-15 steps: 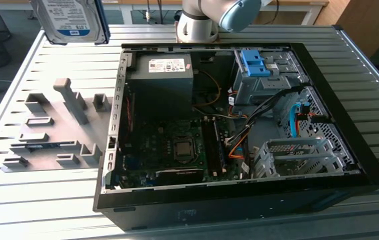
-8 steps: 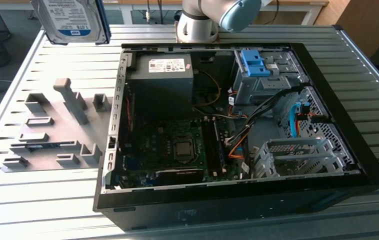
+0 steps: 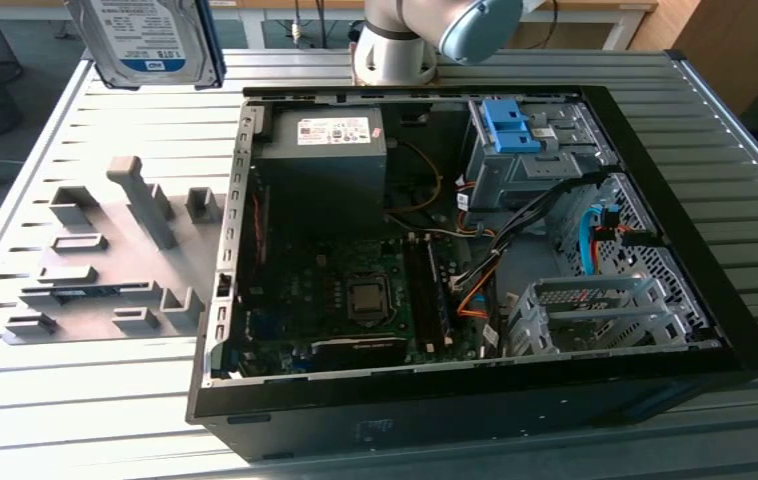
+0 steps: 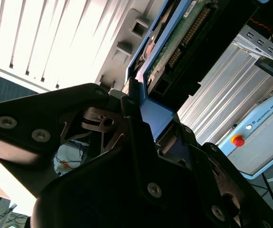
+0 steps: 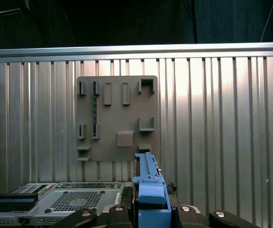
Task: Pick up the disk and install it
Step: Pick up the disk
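Since the claw [image 4: 148,111] is clenched on the blue frame [image 5: 151,187] of the disk [image 3: 146,40], which hangs upright above the surface [image 3: 699,110] at 11 o'clock of the open computer case [image 3: 486,400], I would carry it slowly, keeping it square and clear of the case rim.
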Available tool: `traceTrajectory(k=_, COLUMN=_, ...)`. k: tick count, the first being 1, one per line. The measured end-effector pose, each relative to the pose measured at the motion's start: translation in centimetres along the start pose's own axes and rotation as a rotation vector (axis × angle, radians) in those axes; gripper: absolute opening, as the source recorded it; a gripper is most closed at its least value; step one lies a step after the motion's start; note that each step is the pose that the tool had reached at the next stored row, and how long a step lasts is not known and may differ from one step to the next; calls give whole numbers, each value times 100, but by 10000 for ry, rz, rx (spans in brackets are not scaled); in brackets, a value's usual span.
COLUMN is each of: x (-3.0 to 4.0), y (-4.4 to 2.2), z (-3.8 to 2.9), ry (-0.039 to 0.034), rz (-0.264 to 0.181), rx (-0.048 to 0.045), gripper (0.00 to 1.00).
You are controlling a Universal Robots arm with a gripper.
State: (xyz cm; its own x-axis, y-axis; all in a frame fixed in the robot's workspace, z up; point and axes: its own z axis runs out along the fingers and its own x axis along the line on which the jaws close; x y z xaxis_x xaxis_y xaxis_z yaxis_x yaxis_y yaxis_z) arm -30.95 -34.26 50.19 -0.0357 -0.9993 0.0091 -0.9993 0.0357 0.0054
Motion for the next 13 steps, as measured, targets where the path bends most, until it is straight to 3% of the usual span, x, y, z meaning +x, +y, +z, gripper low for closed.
traceTrajectory(k=13, x=-2, y=-57, z=0, ry=0, rz=0, rx=0, gripper=36)
